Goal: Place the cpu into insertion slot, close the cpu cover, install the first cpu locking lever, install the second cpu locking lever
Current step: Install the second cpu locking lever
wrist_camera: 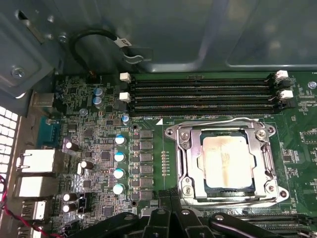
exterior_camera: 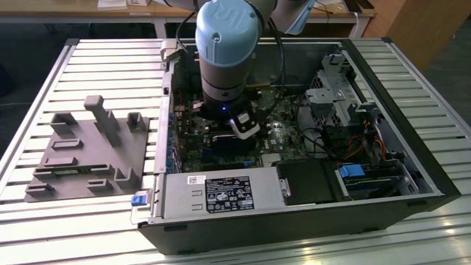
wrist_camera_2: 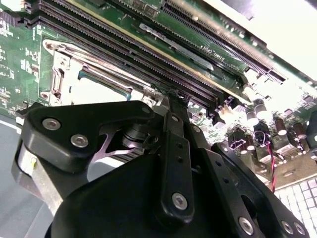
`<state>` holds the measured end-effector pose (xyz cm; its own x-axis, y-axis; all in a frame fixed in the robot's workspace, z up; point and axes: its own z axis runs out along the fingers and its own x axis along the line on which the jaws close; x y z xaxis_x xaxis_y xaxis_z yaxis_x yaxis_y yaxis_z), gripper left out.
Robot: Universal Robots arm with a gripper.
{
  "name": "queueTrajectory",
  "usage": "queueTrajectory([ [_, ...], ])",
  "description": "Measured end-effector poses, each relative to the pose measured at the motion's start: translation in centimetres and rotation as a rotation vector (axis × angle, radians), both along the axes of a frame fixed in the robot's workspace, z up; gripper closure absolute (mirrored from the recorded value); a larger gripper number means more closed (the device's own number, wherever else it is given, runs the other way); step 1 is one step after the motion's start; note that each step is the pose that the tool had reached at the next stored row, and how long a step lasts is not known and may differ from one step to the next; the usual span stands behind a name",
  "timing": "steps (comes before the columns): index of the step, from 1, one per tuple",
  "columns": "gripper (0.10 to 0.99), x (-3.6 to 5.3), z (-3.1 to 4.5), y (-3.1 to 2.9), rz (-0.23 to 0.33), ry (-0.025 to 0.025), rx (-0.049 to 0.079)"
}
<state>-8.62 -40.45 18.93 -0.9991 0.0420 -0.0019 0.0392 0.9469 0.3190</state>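
Cpu (wrist_camera: 228, 161) lies seated in the slot (wrist_camera: 184, 171), with the cover (wrist_camera: 267, 158) closed around it. Pincer (wrist_camera_2: 171, 96) hovers just beside the slot, clenched, grasping nothing.

The cpu (wrist_camera: 229, 161) is lying in the insertion slot (wrist_camera: 267, 148), with the cpu cover (wrist_camera: 190, 153) framing it. Black memory slots (wrist_camera: 203, 94) are running just beside the slot, and silver-topped capacitors (wrist_camera: 119, 163) are standing near it on the green circuit board (wrist_camera: 99, 148).
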Motion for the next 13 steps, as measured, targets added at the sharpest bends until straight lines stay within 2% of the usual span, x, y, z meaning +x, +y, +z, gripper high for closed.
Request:
queueTrajectory([
  [5, 0.980, 0.00, 0.18, 0.00, 0.000, 0.0001, 0.000],
  [13, 0.980, 0.00, 1.20, 0.00, 0.000, 0.0000, 0.000],
])
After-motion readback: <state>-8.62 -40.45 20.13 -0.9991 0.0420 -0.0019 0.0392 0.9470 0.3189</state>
